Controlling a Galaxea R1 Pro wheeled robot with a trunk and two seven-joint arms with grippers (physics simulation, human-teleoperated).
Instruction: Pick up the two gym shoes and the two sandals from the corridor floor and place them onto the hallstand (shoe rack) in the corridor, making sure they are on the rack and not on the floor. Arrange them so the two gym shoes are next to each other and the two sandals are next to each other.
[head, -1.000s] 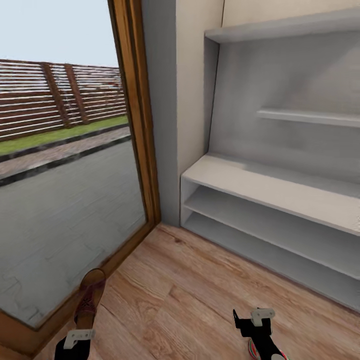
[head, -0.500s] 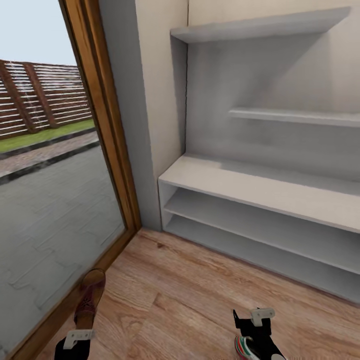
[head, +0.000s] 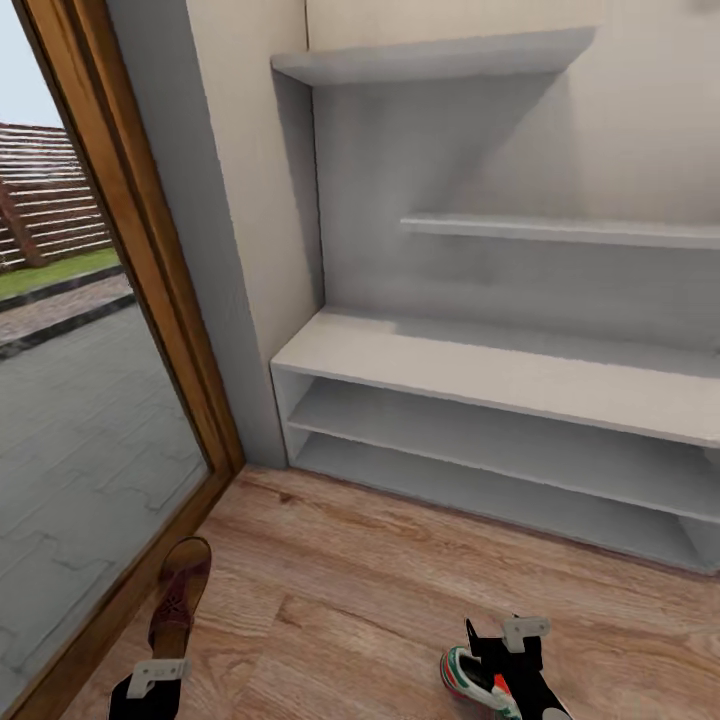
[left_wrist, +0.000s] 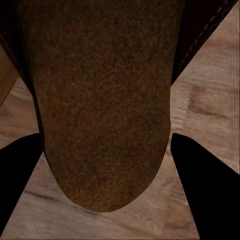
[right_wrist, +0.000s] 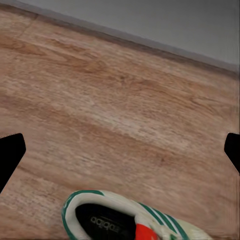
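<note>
Your view has swung right, centring the rack (head: 480, 370); left gripper (left_wrist: 107, 150) clamps 1 sandal (head: 178, 600), right gripper's (head: 505, 640) hold on the sneaker (head: 470, 675) unclear.

The head camera looks forward and down from standing height at the grey hallstand (head: 480, 370) at one o'clock, glass door at ten. The left wrist camera sits very close above a brown sandal (left_wrist: 102, 100). The right wrist camera looks down on a gym shoe (right_wrist: 125, 220). All three share the wood floor (head: 360, 590).
</note>
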